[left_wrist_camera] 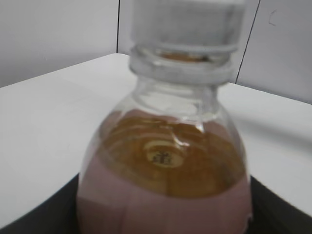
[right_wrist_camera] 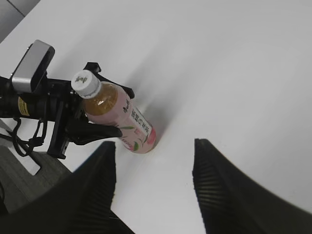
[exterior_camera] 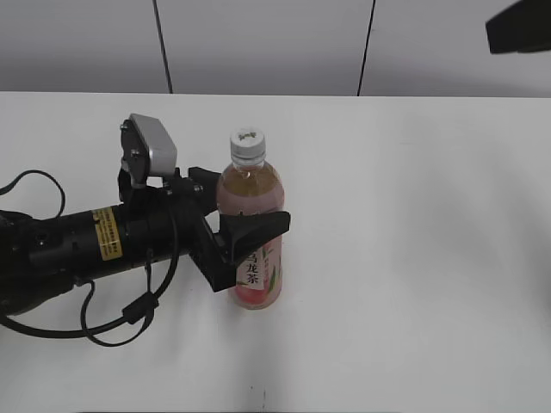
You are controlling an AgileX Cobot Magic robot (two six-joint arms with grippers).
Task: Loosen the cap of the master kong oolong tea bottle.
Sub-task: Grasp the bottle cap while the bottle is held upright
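Observation:
The master kong oolong tea bottle stands upright on the white table, with pinkish-amber tea and a pink peach label. Its white ribbed cap is on top. My left gripper comes in from the left and is shut on the bottle's body, one jaw on each side. In the left wrist view the bottle fills the frame, the cap is at the top, and the jaws show as dark corners. My right gripper is open and empty, high above the table, looking down on the bottle and cap.
The white table runs to a grey panelled wall at the back. A black cable loops under the left arm. The right arm shows only as a dark shape at the top right corner.

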